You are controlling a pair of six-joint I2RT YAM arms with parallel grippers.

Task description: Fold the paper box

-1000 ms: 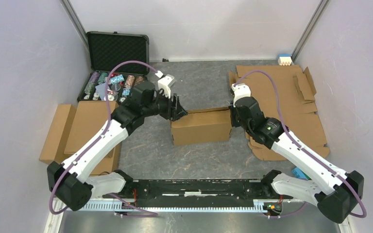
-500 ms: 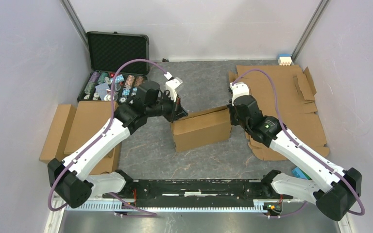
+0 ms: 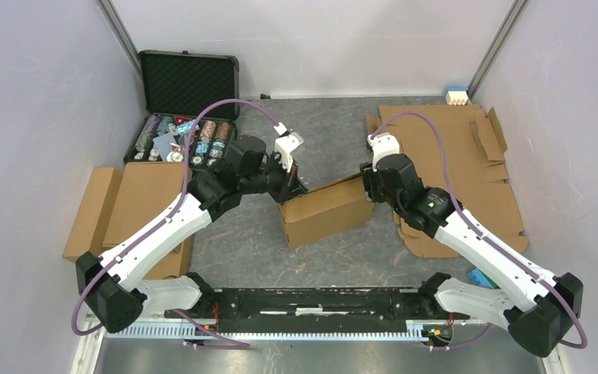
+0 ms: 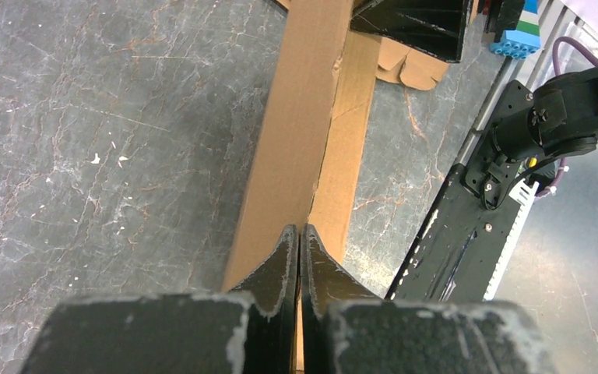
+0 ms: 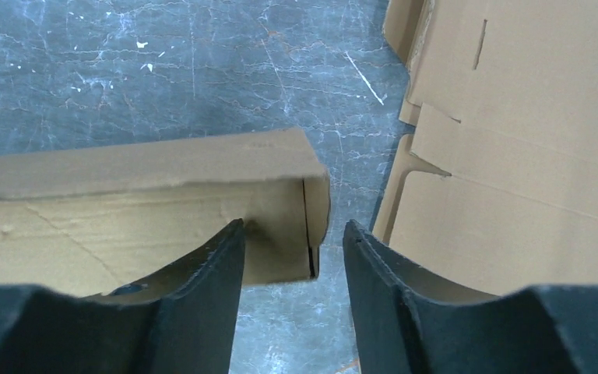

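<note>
Workspace layout, top view: the paper box sits at the centre of the frame on the grey desk, between the two arms. It is a folded, shallow rectangular brown form. Its long axis runs on a slant, with the left end lower in the frame and the right end higher.

Left gripper: positioned at the upper left corner of the box. In the left wrist view the fingers are pressed together, and a thin strip of cardboard shows between them. They pinch an upright edge of the box, whose brown wall runs away from the fingertips toward the top of the frame.

Right gripper: positioned at the upper right end of the box. In the right wrist view the fingers are spread, with the end corner of the box lying in the gap between them. Whether either finger touches the cardboard cannot be told.

Surroundings:
- Flat cardboard sheets with slits and flaps lie at the right of the frame, partly under the right arm.
- A stack of cardboard lies at the left of the frame, beside the left arm.
- An open black case stands at the upper left, with rows of poker chips in its tray.
- A small blue and white block rests at the upper right, beyond the flat sheets.
</note>
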